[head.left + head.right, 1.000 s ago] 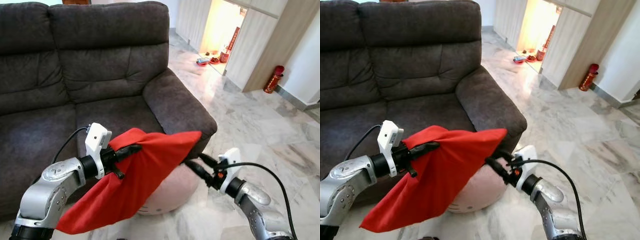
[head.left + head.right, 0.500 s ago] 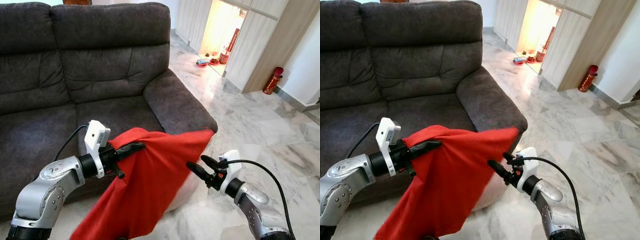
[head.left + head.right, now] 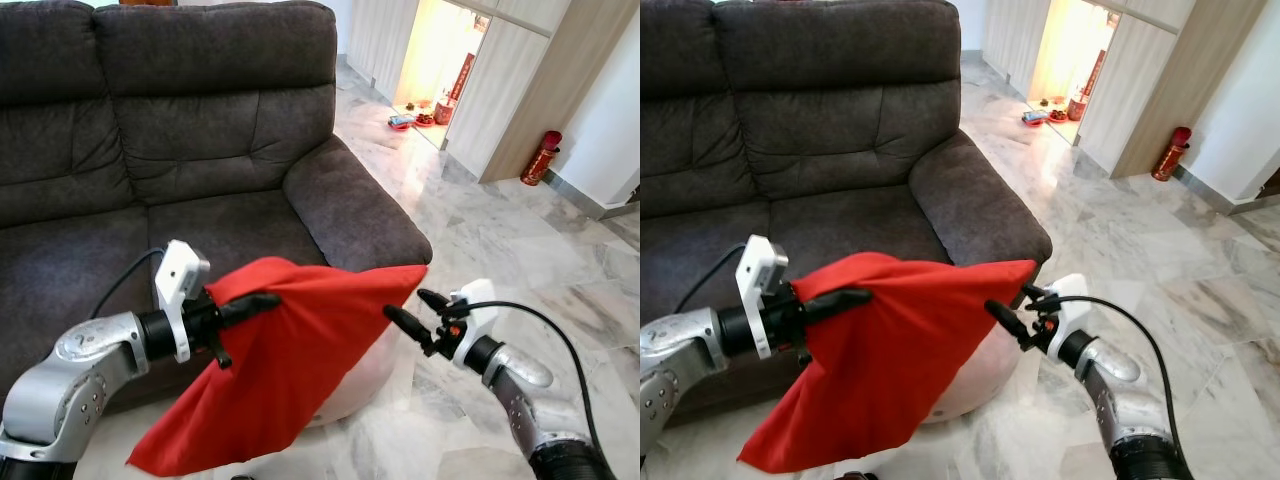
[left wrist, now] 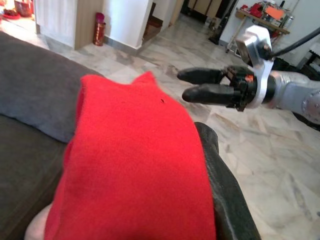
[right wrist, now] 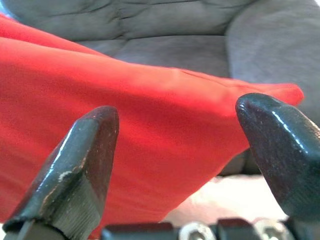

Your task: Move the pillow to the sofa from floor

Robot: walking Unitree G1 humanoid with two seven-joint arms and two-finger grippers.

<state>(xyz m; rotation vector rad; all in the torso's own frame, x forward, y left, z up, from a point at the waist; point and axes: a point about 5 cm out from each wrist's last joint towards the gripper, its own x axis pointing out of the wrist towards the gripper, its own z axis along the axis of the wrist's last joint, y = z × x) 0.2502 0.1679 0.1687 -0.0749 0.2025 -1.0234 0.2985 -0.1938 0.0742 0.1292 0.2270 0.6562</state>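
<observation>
A red cloth (image 3: 290,350), limp and hanging, was held up off the marble floor (image 3: 480,230) in front of the dark grey sofa (image 3: 200,150), just short of the seat's front edge and near the sofa's right armrest (image 3: 350,200). The left pincer (image 3: 245,305) pinched the cloth's upper left corner, its black fingers pressed together on the red fabric, while the rest of the cloth sagged down toward the floor. The right pincer (image 3: 415,315) stood spread, its two fingers apart and just beside the cloth's upper right corner, touching nothing that could be made out. Below and behind the hanging fabric a pale pink rounded cushion (image 3: 360,375) rested on the floor against the sofa's front. Farther off, a red fire extinguisher (image 3: 545,160) stood by the wall beyond the armrest. The task appeared unfinished: the red cloth was lifted but the pillow, the pink cushion, was still on the floor. To finish the task well, the robot would probably need to let go of the cloth, lift the pillow enough to clear the seat's front edge, move forward over the right-hand seat cushion, and release only once most of the pillow lay on it; a one-sided grip risked the pillow dragging or sliding back off the edge.
</observation>
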